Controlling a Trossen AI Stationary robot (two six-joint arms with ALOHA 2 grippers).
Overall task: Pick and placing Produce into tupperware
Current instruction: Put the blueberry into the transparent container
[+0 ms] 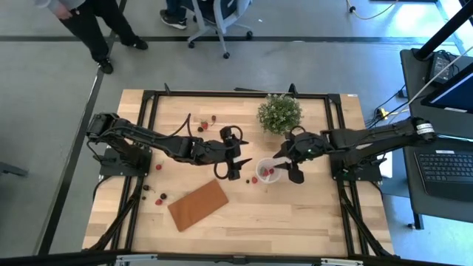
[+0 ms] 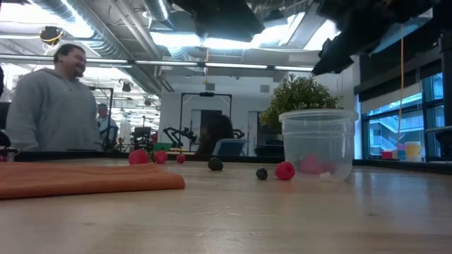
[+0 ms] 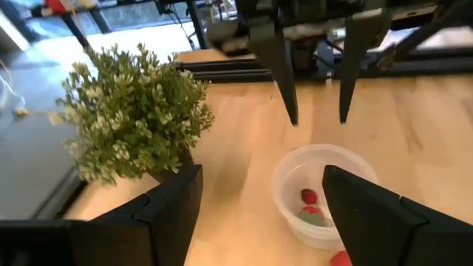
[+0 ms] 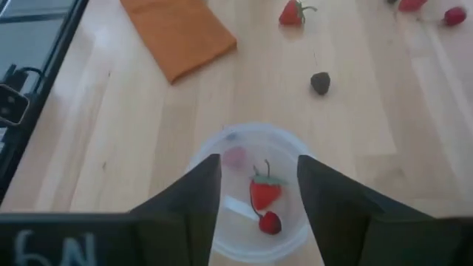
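The tupperware (image 1: pixel 266 172) is a small clear round cup standing upright on the wooden table, right of centre. Inside it lie a strawberry (image 4: pixel 264 192), a small red piece (image 4: pixel 270 222) and a pale pink piece (image 4: pixel 235 157). My right gripper (image 4: pixel 259 162) hangs open just above the cup, clear of its rim (image 2: pixel 318 113). Left of the cup, my left gripper (image 1: pixel 242 159) is raised above the table and open, with nothing between its fingers (image 3: pixel 170 214). More produce lies loose on the table: a red piece (image 2: pixel 284 170) and a dark berry (image 2: pixel 262 173) beside the cup, others farther left (image 1: pixel 161 198).
A green potted plant (image 1: pixel 279 113) stands just behind the cup. A flat brown cloth (image 1: pixel 198 205) lies near the front, left of the cup. Loose berries lie at the back left (image 1: pixel 214 117). A person (image 2: pixel 49 99) stands beyond the table. Bare wood lies in front of the cup.
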